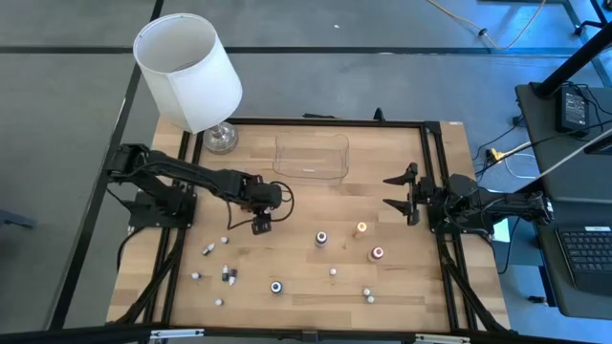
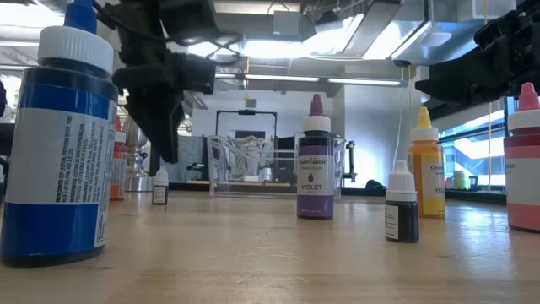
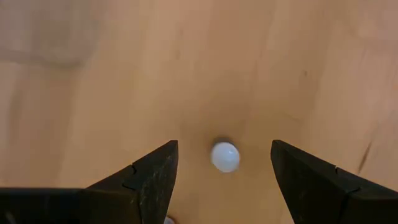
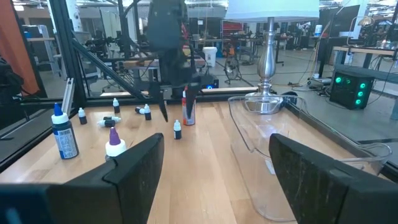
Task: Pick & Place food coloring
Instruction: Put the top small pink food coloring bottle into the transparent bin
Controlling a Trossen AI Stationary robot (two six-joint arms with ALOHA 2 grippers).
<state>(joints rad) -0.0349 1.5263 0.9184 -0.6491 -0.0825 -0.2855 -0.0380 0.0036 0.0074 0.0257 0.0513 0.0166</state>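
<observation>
Purple "VIOLET" food coloring bottle upright on table

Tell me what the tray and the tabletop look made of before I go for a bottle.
Tray: clear, glossy plastic by the look; the wood shows straight through its walls. Tabletop: light wood, visible grain, smooth matte finish, possibly laminate.
</observation>
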